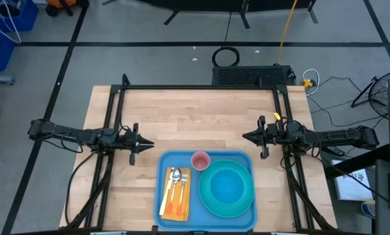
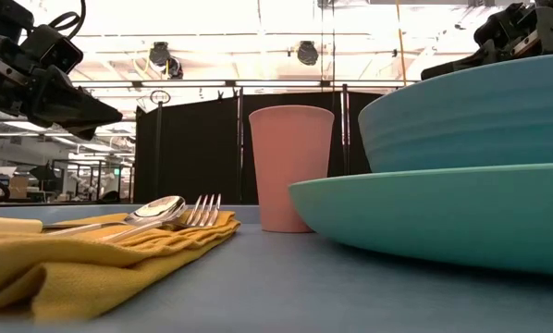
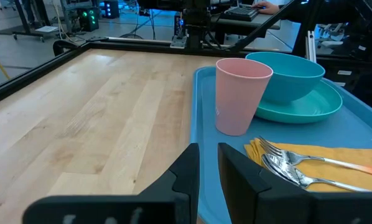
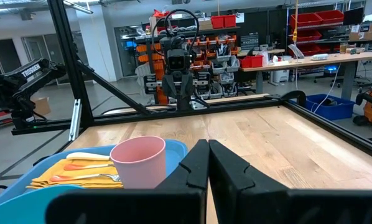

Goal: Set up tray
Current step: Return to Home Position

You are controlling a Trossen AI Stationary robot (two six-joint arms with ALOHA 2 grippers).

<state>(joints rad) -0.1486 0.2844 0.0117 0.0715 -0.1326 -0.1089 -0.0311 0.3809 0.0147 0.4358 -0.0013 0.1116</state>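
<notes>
The blue tray [image 1: 195,199] lies at the table's near edge. On it a yellow napkin [image 1: 175,202] carries a fork [image 3: 310,158] and a spoon [image 1: 173,176]. A pink cup [image 1: 201,160] stands upright beside a turquoise bowl [image 1: 226,188] that sits on a turquoise plate [image 3: 298,112]. My left gripper [image 1: 148,145] hovers to the left of the tray's far left corner, fingers almost together. My right gripper [image 1: 246,137] hovers beyond the tray's far right corner, shut. Neither touches anything.
Bare wooden tabletop [image 1: 195,117] stretches from the tray to the far edge. A black frame [image 1: 201,87] borders the table's far and side edges. Beyond the table is a workshop with racks and benches [image 4: 310,59].
</notes>
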